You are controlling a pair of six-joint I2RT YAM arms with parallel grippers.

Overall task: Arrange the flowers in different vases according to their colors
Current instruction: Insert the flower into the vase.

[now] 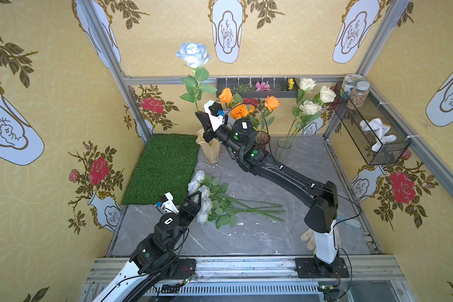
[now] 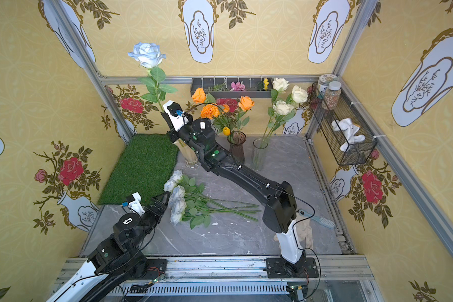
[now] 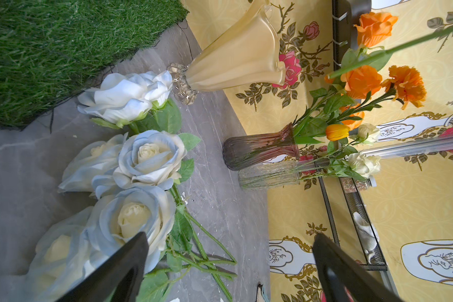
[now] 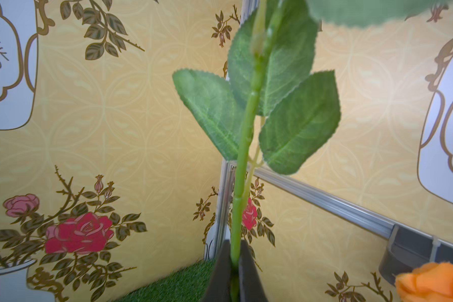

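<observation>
Right gripper [image 4: 233, 264] pinches the blue rose [image 1: 193, 54] stem, upright, seemingly over the cream vase [image 1: 211, 150]; left gripper [image 3: 230, 235] gapes beside the loose roses [image 1: 203, 198].

One pale blue rose [image 1: 193, 55] stands upright above the ruffled cream vase [image 1: 211, 151], several more blue roses [image 1: 203, 201] lie bunched flat before it, orange blooms [image 1: 239, 111] and a yellow tulip [image 2: 226, 130] fill the purple vase [image 2: 237, 149], and white roses [image 1: 310, 107] lean in the clear vase [image 1: 283, 149].
</observation>
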